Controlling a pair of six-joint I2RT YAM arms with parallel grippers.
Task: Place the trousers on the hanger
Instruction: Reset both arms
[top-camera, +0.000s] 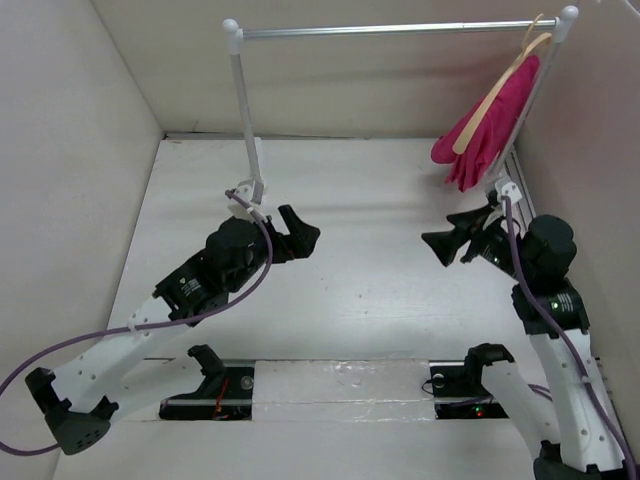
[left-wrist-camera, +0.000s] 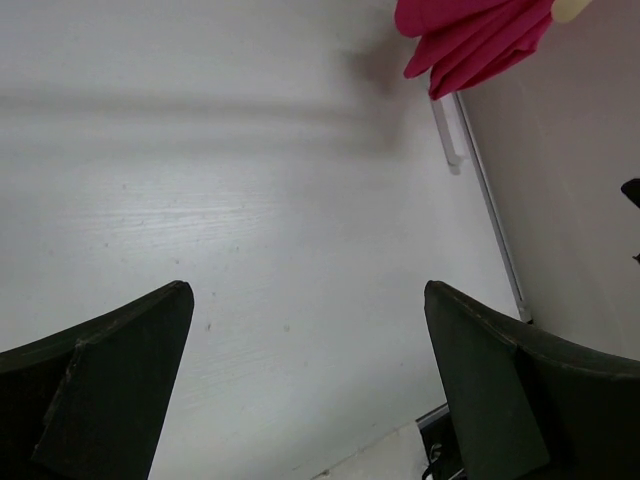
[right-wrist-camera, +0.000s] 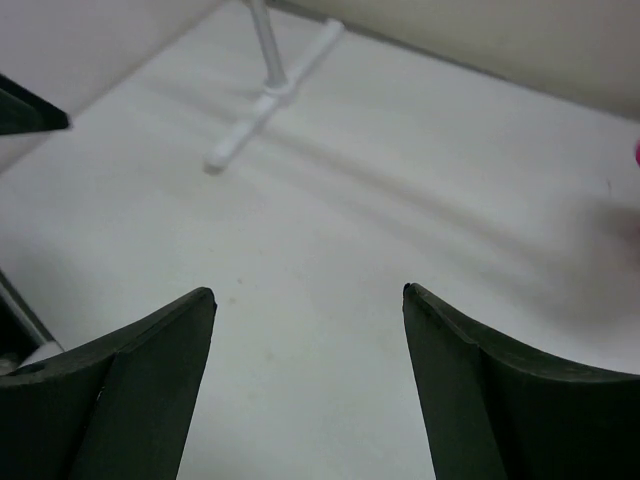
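Both grippers hang spread wide and empty above the counter (top-camera: 370, 290), the left gripper (top-camera: 303, 232) nearer the left edge and the right gripper (top-camera: 445, 238) nearer the right edge. The pink trousers (top-camera: 512, 108) drape over the wooden hanger (top-camera: 492, 100), which hooks on the rail (top-camera: 400, 30) at the far right corner.

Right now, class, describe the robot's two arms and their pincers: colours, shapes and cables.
The left arm and right arm each have white lower links and black housings nearer the wrist. A purple cable runs along each arm. The left pincer and right pincer are black, each with two broad, wedge-shaped fingers that taper to a tip. Small white markings show on the black housings.
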